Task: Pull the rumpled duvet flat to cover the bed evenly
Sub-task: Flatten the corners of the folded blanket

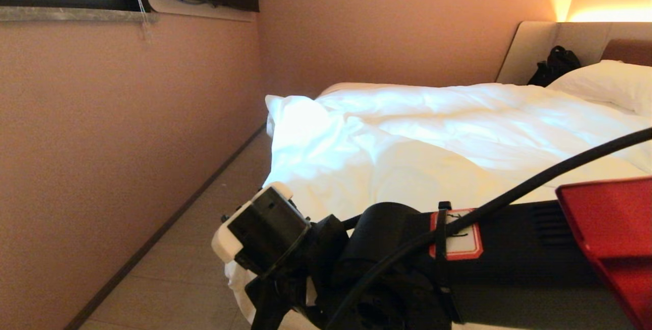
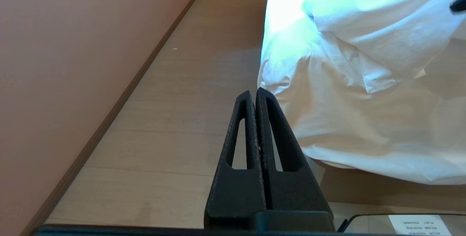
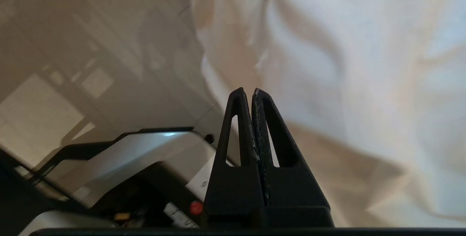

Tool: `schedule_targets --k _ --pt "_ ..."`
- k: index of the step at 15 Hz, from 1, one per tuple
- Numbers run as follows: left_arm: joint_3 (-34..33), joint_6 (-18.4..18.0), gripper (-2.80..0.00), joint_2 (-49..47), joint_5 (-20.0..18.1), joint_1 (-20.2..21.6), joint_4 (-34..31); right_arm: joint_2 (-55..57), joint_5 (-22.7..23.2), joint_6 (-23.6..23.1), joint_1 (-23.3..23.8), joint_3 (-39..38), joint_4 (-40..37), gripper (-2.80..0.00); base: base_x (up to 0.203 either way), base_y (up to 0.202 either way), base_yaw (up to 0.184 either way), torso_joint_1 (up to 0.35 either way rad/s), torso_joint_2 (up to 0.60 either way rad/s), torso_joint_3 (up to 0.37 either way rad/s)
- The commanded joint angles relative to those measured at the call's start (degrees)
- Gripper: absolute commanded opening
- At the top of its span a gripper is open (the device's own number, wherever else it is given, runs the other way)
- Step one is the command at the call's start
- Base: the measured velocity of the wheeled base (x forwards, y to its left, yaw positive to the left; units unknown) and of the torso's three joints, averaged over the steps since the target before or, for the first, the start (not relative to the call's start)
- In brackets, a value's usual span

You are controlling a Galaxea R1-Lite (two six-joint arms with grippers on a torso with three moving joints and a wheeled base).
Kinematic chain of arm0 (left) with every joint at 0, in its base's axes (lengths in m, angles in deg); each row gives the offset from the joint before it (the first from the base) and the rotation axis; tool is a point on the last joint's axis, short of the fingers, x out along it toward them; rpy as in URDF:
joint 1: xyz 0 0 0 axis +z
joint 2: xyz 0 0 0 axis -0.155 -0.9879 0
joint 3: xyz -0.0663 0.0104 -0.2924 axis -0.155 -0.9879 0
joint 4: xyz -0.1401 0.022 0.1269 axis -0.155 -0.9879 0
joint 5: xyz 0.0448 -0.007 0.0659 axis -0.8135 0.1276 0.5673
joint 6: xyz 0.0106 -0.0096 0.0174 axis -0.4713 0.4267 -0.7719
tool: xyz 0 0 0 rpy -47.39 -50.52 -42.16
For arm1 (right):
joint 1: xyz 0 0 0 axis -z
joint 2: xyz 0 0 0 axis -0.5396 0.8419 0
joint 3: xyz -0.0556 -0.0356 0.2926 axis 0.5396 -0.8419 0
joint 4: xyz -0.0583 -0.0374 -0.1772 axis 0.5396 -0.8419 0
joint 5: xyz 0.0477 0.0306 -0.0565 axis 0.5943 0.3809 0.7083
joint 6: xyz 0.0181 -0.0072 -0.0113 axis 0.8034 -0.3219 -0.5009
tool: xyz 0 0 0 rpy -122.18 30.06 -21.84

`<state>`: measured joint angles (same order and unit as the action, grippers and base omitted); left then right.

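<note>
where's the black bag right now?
Head view, far right: the black fabric bag sits at the head of the bed against the padded beige headboard, just left of the white pillow.

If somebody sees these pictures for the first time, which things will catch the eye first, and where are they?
The bright, rumpled white duvet fills the middle of the head view, lying over the bed and hanging over its near edge toward the floor. In the foreground the black right arm crosses the bottom of that view. Behind, a black bag leans against the beige headboard, beside a white pillow.
</note>
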<state>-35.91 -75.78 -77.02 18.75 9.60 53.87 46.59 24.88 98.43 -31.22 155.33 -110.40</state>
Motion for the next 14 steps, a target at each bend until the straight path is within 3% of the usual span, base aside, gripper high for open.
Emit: schedule_targets --k 1,5,10,11,12,14 --pt "0.0 -0.02 -2.8 -0.05 -0.02 0.02 -0.03 -0.42 1.31 8.29 -0.2 -1.67 -0.16 -2.8 0.0 0.0 0.0 0.0 0.0 0.0" --pt "0.0 -0.02 -2.8 -0.05 -0.02 0.02 -0.08 -0.58 7.03 16.87 -0.11 -3.45 -0.14 -2.8 0.0 0.0 0.0 0.0 0.0 0.0" --pt "0.0 -0.02 -2.8 -0.05 -0.02 0.02 -0.03 0.04 7.26 19.14 0.99 -6.62 0.54 -2.8 0.0 0.0 0.0 0.0 0.0 0.0" --pt "0.0 -0.02 -2.8 -0.05 -0.02 0.02 -0.11 0.13 7.33 19.55 1.5 -6.86 0.61 -1.98 0.0 0.0 0.0 0.0 0.0 0.0" --pt "0.0 -0.02 -2.8 -0.05 -0.02 0.02 -0.04 0.13 7.93 19.82 1.83 -6.93 0.63 0.0 0.0 0.0 0.0 0.0 0.0 0.0" --pt "0.0 -0.02 -2.8 -0.05 -0.02 0.02 -0.11 0.47 9.78 19.88 2.69 -6.93 0.54 0.0 0.0 0.0 0.0 0.0 0.0 0.0"
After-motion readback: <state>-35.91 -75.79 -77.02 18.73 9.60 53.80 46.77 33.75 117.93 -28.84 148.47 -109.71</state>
